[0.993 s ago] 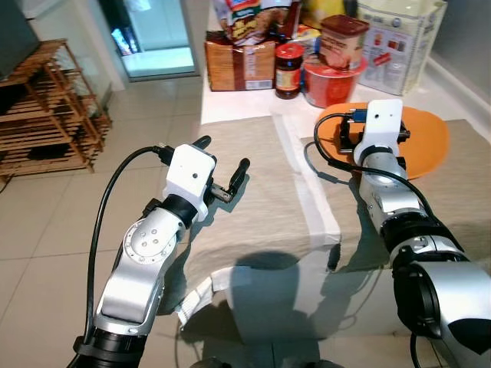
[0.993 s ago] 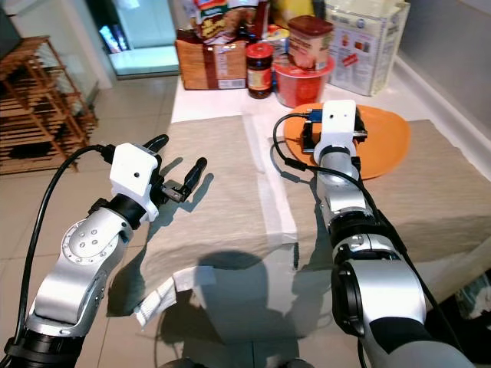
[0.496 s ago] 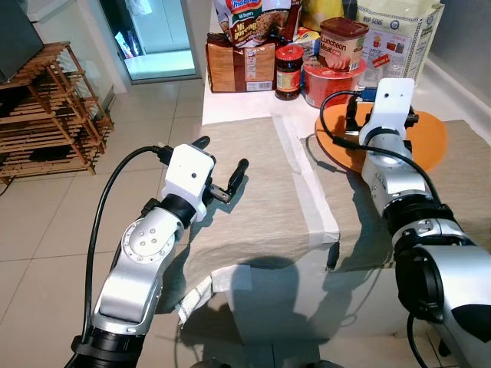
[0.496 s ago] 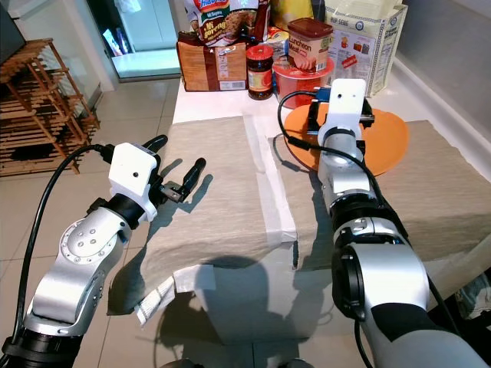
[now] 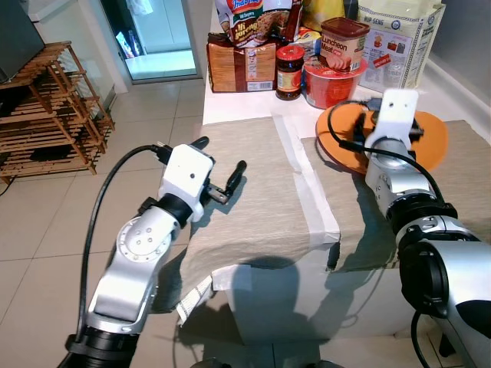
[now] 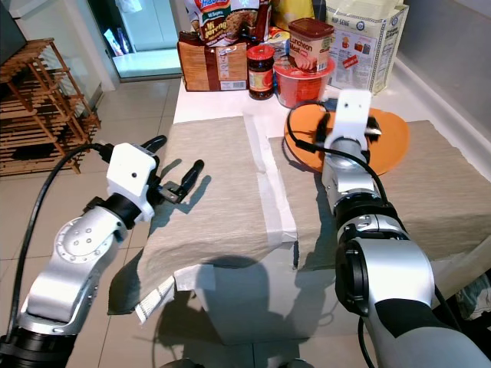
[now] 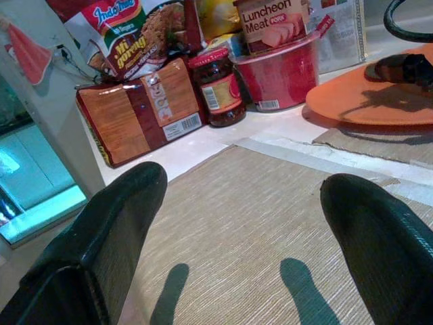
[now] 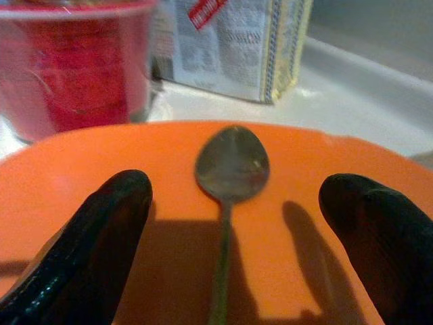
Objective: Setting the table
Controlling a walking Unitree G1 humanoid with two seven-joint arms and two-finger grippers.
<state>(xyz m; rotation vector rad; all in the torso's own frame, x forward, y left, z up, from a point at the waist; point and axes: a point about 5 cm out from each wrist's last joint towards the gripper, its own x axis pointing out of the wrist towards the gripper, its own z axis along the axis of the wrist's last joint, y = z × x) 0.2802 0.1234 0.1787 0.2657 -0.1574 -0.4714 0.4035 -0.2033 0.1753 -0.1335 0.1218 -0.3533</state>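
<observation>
Right gripper (image 8: 233, 223) held open above orange plate (image 8: 169, 271). Spoon (image 8: 230, 176) seen lying on plate, directly between fingers, long axis pointing away along them. Left gripper (image 5: 219, 175) open, well apart, over placemat (image 5: 261, 192).

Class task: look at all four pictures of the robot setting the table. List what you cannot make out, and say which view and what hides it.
1. Spoon handle: runs off the right wrist view's edge.
2. Spoon in the eye views: covered by the right arm.
3. Plate: its middle is covered by the right arm, eye views.
4. Box print: blurred, right wrist view.
5. Noodle packet: top cut off, eye views.
</observation>
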